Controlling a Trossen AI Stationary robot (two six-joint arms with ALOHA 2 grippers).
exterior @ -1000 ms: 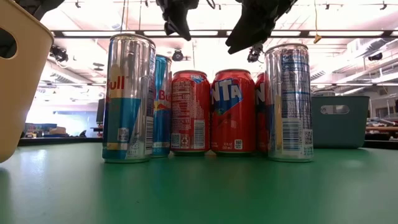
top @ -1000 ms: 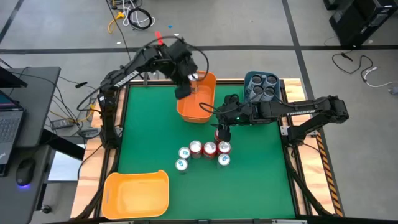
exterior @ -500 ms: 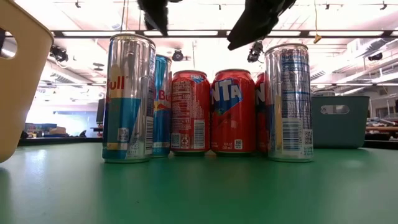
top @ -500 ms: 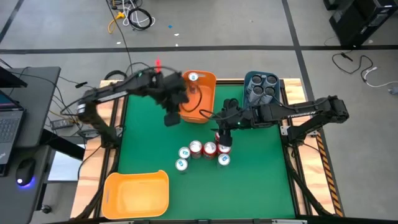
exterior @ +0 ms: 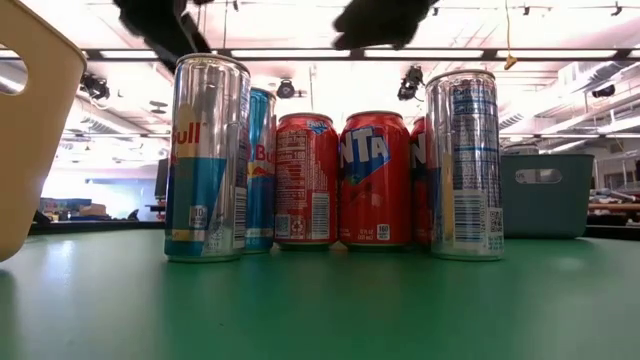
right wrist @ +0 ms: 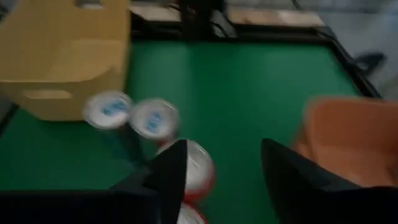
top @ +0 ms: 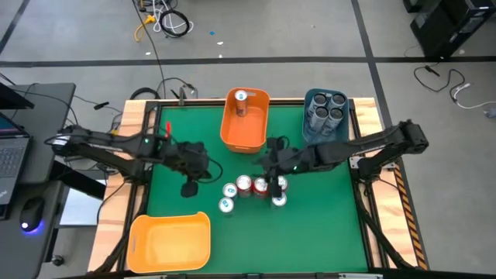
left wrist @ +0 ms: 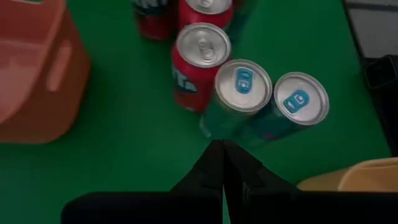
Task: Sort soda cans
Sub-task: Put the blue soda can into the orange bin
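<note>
Covering the table: green mat (top: 325,225) inside a wooden frame, grey floor all round, loose cables behind.
Left of the table: desk with a laptop (top: 12,151) and a mouse (top: 29,213).
Cans on the mat: cluster of seven near the middle (top: 252,190); from above, three red ones in a row, two silver-topped ones on their left, one more in front and one behind at the right end.
Orange bin (top: 245,124): at the far edge, one can (top: 241,98) standing inside at its far end.
Blue bin (top: 324,111): far right corner, four silver cans (top: 327,108) packed together in it.
Yellow bin (top: 170,242): near left corner.
Left gripper (top: 188,187): well above the mat, just left of the cluster, fingers pressed together on nothing (left wrist: 222,163).
Right gripper (top: 271,167): hanging over the red row's right part, fingers (right wrist: 163,174) apart with a red can (right wrist: 194,167) showing between them; contact cannot be told.
Seen best at table height: labels and heights, namely tall blue-and-silver cans (exterior: 208,158) flanking shorter red ones (exterior: 376,180), ceiling lights and a wide room behind, blue bin (exterior: 541,194) at the right.
Seen best from the left wrist: blue tabs on two silver tops (left wrist: 242,84), plain silver tops on the red cans (left wrist: 202,48).
Seen only from above: both arms whole, reaching in from either side.
</note>
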